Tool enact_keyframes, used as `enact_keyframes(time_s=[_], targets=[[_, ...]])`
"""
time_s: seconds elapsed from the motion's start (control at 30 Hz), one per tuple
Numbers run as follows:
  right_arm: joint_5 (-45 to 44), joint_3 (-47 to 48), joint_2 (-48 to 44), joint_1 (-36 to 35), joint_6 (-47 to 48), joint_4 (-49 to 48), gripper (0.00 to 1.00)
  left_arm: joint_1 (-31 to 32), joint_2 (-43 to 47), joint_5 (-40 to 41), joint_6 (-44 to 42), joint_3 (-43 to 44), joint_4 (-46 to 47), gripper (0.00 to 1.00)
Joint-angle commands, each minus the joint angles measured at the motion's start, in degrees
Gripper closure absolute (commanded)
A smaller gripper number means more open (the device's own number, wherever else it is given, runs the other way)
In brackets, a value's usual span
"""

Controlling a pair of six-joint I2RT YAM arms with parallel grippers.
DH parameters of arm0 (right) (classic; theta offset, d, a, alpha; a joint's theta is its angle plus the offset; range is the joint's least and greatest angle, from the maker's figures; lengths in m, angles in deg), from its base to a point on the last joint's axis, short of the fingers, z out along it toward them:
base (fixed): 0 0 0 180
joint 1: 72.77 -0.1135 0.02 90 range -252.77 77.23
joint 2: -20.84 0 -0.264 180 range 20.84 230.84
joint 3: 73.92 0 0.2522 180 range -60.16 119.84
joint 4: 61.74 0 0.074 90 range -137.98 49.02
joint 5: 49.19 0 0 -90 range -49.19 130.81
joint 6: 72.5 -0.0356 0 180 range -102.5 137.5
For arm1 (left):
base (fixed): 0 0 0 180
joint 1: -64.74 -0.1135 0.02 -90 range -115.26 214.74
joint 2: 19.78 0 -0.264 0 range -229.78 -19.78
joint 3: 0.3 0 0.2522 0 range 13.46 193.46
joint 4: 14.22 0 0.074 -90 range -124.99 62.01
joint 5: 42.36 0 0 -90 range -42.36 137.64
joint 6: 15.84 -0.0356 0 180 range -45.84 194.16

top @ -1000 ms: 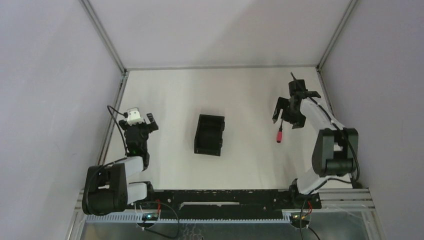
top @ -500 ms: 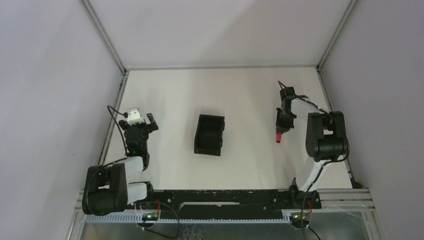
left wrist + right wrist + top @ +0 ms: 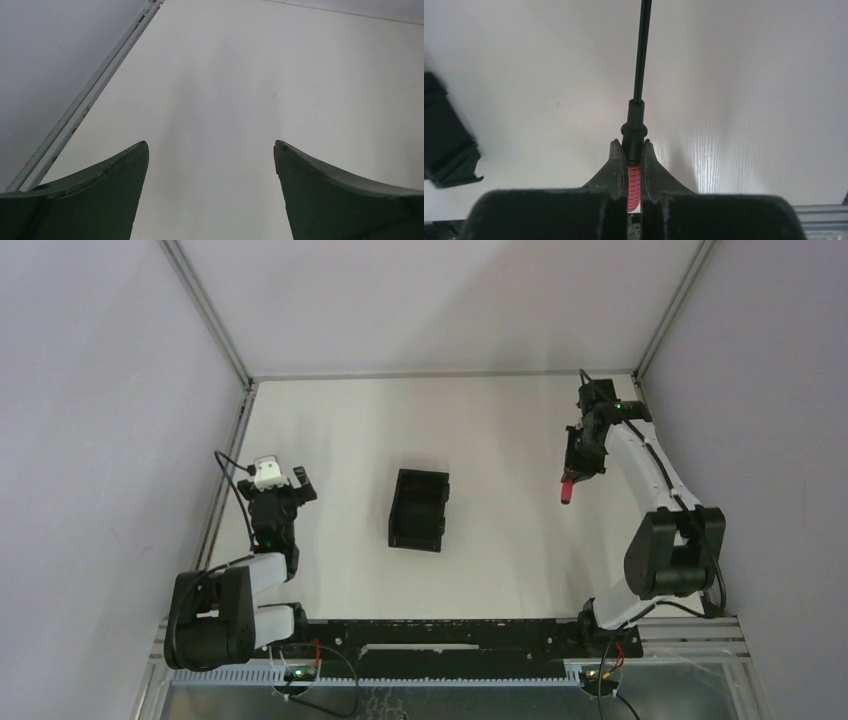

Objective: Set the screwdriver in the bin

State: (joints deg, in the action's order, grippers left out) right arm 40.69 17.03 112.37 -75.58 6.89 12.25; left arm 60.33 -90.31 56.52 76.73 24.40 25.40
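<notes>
- Clamping the screwdriver, the right gripper has its two fingers pressed together on the ribbed red handle.
- From the right wrist, the black collar sticks out just past the fingertips. The thin black shaft runs straight ahead and out of the top of the frame.
- Whether the shaft tip touches the table cannot be told, as it lies out of frame.
- From above, the right gripper is over the far right part of the table, near the right wall. The arm reaches far forward from its base.
- The screwdriver shows there as a short red stub poking out of the gripper toward the near side.
- The bin stands upright at mid table with its open top facing up. It is well apart from the screwdriver and to its left.
- From the right wrist, a corner of the bin shows blurred at the left edge.
- The left gripper is over the left side of the table, near the side rail and well apart from the bin.
- From the left wrist, the left gripper has its jaws spread wide, with only table showing between the two dark fingers.
</notes>
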Motion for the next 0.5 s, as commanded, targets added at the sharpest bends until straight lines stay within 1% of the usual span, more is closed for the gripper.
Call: enact_keyframes(time_s=[0.0, 0.17, 0.23, 0.3, 0.47], targets=[[1.4, 4.9, -3.3, -2.0, -1.4, 11.4, 1.00, 0.4, 0.0, 0.8, -0.8, 2.7, 1.4, 0.00], [1.3, 6.4, -4.0, -6.9, -4.9, 10.5, 1.00, 0.4, 0.0, 0.7, -0.8, 2.7, 1.4, 0.00], [1.2, 7.7, -3.5, -11.5, -7.3, 8.7, 1.00, 0.4, 0.0, 0.8, -0.8, 2.7, 1.4, 0.00], [0.9, 9.5, -1.5, -17.6, -9.4, 7.1, 1.00, 0.4, 0.0, 0.7, -0.8, 2.7, 1.4, 0.00], [3.8, 16.1, 6.3, -29.3, -12.0, 2.2, 1.00, 0.4, 0.1, 0.7, -0.7, 2.7, 1.4, 0.00]])
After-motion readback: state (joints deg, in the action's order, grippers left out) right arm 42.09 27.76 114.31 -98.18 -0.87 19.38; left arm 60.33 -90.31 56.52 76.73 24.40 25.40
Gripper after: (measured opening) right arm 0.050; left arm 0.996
